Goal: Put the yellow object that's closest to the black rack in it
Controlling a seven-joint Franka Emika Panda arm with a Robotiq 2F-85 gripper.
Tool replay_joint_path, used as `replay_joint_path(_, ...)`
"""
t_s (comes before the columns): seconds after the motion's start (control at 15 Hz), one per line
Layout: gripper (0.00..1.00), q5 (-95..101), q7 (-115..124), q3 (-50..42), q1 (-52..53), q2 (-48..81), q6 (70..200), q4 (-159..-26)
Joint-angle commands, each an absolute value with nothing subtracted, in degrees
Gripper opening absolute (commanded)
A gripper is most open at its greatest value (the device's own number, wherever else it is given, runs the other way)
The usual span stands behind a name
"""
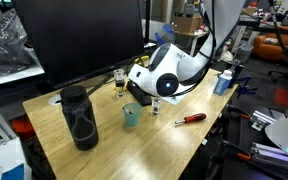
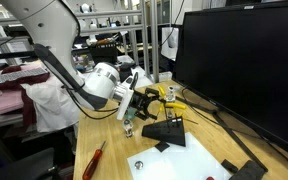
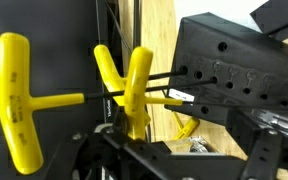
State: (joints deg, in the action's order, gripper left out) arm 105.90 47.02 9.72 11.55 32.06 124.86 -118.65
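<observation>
Gripper: dark, angular metal linkage on the end of a glossy white arm, low over the table beside the rack.
Grip: the wrist view shows dark finger parts around the lower end of a yellow handle; they are open and do not pinch it.
Yellow object: smooth, bright-yellow plastic T-handle, tilted, with a thin dark steel shaft that runs to the rack's holed face; whether the tip sits in a hole cannot be told.
Other yellow handles: one leans against it to form a V; another stands upright further out, its shaft lying level.
Black rack: matte, angular block with rows of small round holes.
Table: pale wood-grain top.
Wrist view alone: the holes, the shafts, and the handles' rounded ends.
Exterior views alone: a red-handled tool lying flat well apart from the rack, a small teal cup, a tall black cylinder, and a large dark monitor behind the rack.
</observation>
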Motion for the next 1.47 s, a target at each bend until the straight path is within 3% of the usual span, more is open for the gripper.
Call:
replay_joint_path(0.0,1.00,106.1,48.0,11.1,9.4,32.9,127.8,-117.7)
replay_joint_path(0.33,1.00,104.8,50.1,11.5,7.9,33.1,134.6,-116.6)
replay_joint_path(1.07,1.00,110.5,56.6,10.6,9.4,33.3,130.5,-116.5)
replay_joint_path(1.13,1.00,107.1,54.4,11.9,10.4,25.2,128.6,-122.9)
replay_joint_path(1.4,1.00,105.5,55.2,13.8,10.8,16.7,127.2,-126.8)
